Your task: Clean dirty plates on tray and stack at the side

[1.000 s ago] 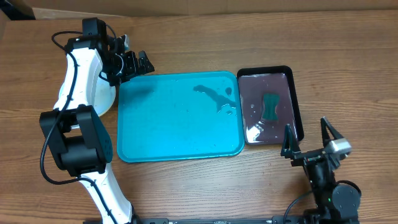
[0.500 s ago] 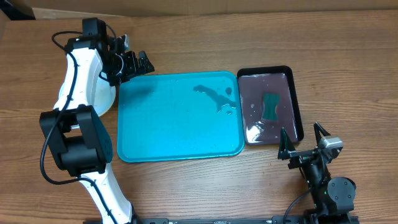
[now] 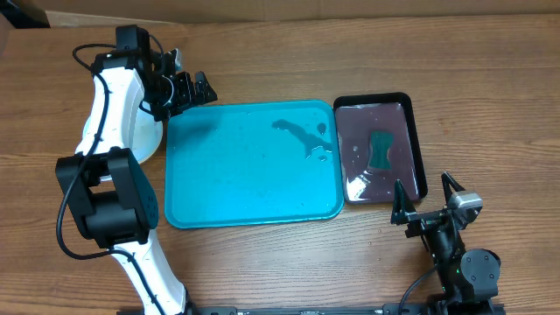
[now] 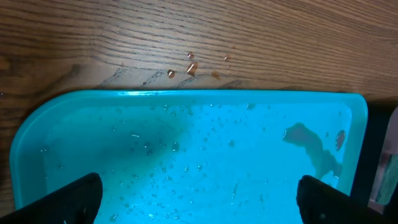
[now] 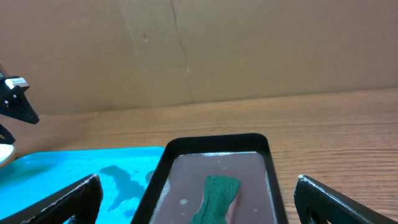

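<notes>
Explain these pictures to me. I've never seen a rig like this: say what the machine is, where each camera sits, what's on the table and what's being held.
The machine is two robot arms at a wooden table, each ending in a two-finger gripper. One picture looks straight down from a fixed camera above. The other two come from cameras on the wrists, so the dark shapes in their bottom corners are that arm's own fingers.

In the middle lies a wet turquoise tray with no plates on it. To its right is a smaller black tray holding a green sponge. At the turquoise tray's left edge, part of a white plate shows under the left arm. How many are stacked there is hidden.

The left gripper hovers at the tray's far left corner and the right gripper sits near the black tray. Both are open and hold nothing.
</notes>
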Controlling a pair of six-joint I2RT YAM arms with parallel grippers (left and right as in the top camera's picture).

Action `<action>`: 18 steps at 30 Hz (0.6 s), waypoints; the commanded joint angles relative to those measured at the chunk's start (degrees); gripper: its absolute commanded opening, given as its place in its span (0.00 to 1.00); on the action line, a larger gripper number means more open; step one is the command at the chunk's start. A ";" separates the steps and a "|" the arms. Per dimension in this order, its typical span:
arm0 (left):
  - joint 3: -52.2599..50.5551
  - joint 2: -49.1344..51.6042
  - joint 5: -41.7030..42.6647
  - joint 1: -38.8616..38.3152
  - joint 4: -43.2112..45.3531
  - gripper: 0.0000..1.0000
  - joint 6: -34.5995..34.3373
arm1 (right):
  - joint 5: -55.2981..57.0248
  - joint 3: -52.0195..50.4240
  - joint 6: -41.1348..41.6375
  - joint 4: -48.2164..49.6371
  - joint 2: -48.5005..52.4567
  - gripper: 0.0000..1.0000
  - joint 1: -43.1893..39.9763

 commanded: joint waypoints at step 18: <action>1.22 -10.43 -7.50 -2.73 -0.39 1.00 1.07 | 0.13 -0.61 0.20 0.24 -0.57 1.00 -0.44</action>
